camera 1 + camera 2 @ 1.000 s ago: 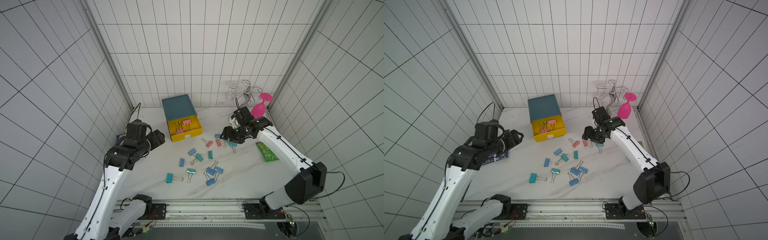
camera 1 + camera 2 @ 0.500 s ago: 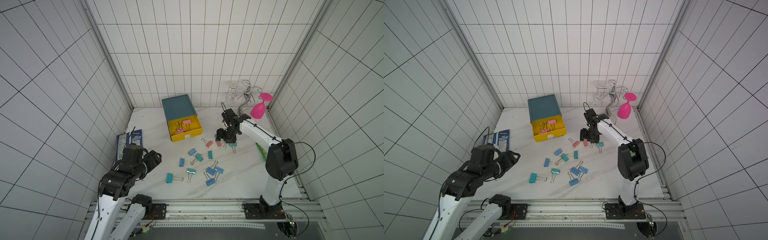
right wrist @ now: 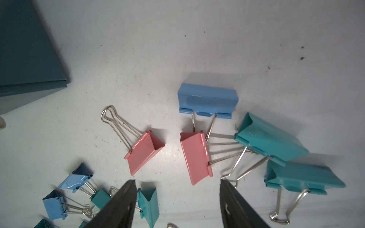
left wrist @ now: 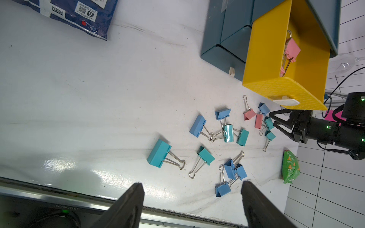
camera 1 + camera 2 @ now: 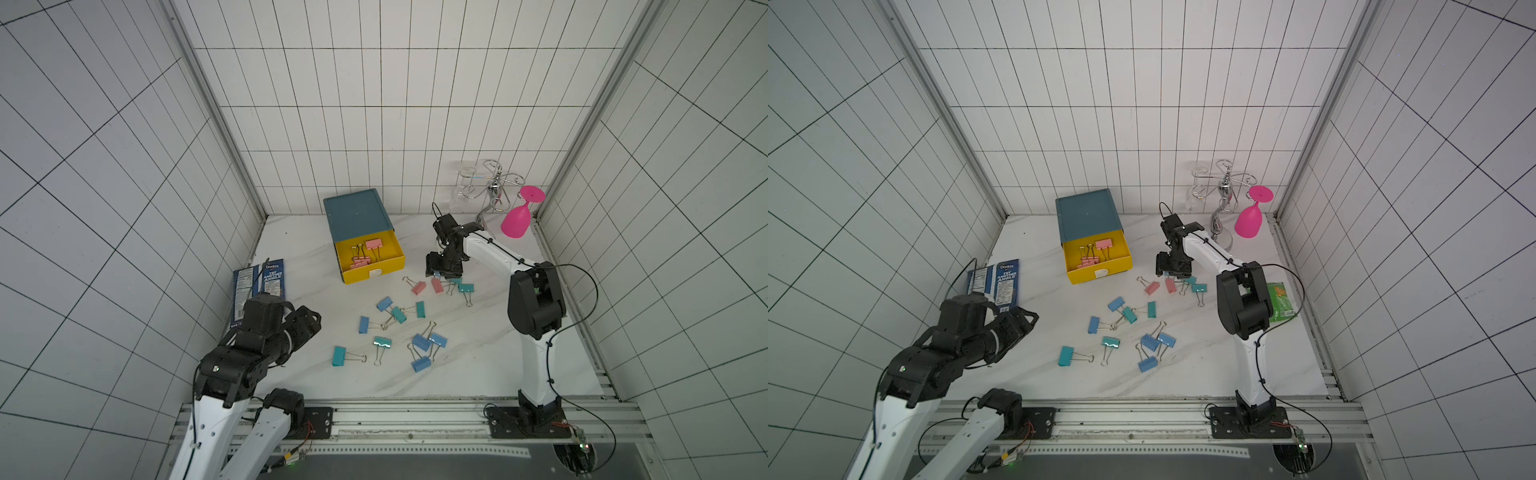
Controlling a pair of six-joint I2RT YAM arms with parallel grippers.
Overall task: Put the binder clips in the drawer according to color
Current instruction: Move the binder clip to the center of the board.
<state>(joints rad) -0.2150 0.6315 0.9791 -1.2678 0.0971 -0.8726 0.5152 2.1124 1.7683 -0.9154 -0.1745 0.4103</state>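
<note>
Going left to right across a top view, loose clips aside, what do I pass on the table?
blue chip bag → drawer cabinet → right gripper → pink glass. The wire rack overlaps the glass, so it is left out.

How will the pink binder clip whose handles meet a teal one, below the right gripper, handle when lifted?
The pink clip looks like stiff folded metal, probably light and unyielding. Its wire handles cross those of the teal clip and blue clip, so lifting may drag them. Its glossy sloped faces might slip in the right gripper.
</note>
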